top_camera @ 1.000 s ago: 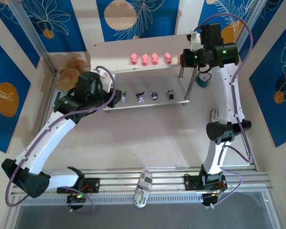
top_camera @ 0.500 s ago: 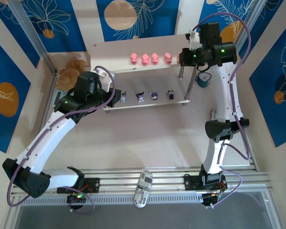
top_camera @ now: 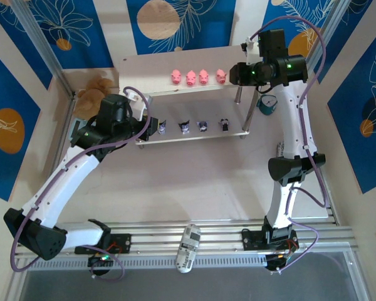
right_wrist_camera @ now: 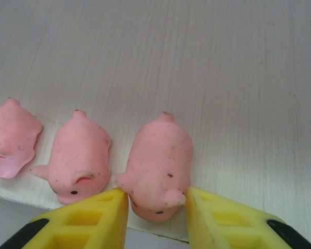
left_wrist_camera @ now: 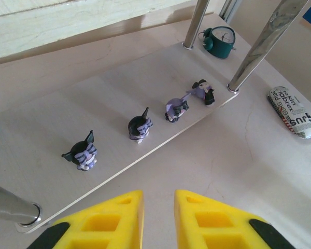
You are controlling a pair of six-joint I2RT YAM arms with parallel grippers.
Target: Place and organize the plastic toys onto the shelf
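Upper board [right_wrist_camera: 223, 62] of the shelf [top_camera: 144, 64]: right fingers [right_wrist_camera: 93, 215] are set narrow, one tip on each side of the head of the end pig [right_wrist_camera: 158, 161]. Both tips look to touch it, but they are opening, so I read it as not held. It lies belly down on the board at the front edge. Its long axis runs in line with the fingers, snout toward the wrist, tail away.

The neighbour pig [right_wrist_camera: 79, 153] lies just beside it and parallel, with one finger tip at the gap between the two. From above, the pink row [top_camera: 204, 76] runs along the upper board, right arm at its right end.

Lower board [left_wrist_camera: 52, 119]: four purple figurines [left_wrist_camera: 140, 127] stand in a line near the front edge; the far one appears tipped. Left fingers [left_wrist_camera: 114, 212] hang over the table [left_wrist_camera: 223, 171] just off that edge, with a narrow gap and nothing between.

Judgement: this looks like the last pig going down. The next move is to finish letting go and back straight out along the pig's axis. Spreading too far risks that tip nudging the neighbour. This is the right arm's job; the left is well apart.
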